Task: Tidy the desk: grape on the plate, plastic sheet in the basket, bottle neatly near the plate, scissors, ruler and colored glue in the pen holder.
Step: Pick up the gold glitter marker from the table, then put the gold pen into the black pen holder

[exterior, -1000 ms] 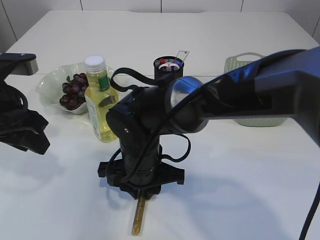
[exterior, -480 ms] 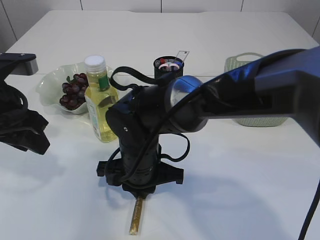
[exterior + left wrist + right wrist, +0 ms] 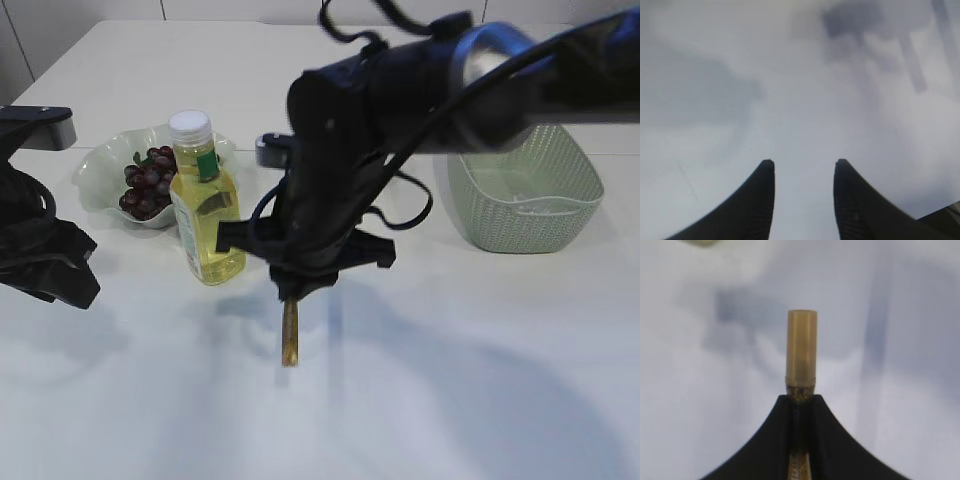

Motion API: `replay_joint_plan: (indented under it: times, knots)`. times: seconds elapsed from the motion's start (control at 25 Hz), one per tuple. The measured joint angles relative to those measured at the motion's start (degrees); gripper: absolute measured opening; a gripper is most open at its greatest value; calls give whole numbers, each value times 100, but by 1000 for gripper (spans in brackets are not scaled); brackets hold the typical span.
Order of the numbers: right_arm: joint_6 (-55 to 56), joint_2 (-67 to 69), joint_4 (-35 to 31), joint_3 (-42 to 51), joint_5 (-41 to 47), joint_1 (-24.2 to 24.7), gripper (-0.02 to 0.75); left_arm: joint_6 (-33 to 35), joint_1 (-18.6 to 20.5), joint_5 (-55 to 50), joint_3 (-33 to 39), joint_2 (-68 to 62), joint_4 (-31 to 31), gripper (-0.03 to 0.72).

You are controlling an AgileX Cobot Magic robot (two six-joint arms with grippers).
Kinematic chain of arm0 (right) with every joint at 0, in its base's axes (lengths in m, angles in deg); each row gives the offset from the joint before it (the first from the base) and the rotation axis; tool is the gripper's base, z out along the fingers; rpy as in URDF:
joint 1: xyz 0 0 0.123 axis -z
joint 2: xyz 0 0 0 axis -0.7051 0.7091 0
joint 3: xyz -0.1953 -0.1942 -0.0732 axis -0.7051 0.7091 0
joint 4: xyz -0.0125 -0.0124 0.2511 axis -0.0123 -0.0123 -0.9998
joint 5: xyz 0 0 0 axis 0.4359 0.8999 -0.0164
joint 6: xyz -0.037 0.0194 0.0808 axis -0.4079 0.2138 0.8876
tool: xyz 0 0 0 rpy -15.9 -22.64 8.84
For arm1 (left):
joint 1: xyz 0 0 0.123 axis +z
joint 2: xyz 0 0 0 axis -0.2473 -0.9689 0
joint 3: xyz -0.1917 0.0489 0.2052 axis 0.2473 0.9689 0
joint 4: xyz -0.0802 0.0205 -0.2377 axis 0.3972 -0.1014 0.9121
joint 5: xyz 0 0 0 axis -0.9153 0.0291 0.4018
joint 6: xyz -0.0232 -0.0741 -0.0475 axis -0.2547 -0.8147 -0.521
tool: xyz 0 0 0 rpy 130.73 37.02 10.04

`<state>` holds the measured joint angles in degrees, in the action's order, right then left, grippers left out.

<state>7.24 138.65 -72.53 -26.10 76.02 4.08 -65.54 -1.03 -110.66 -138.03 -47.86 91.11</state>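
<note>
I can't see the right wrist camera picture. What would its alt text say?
Two black gripper fingers are closed on a thin golden-brown glue stick, whose capped end pokes out beyond the fingertips. Behind it lies a blurred white table with soft grey shadows, and a pale object barely shows at the top left edge.
</note>
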Motion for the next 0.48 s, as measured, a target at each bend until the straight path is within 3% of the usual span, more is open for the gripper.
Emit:
replay_joint_plan:
  times: [0.24, 0.48]
  knots:
    - [-1811, -701, -955, 11, -401, 875, 81, 0, 0, 11, 0, 0, 0, 289]
    - [-4247, -898, -2889, 18, -1013, 1896, 81, 0, 0, 22, 0, 0, 0, 289]
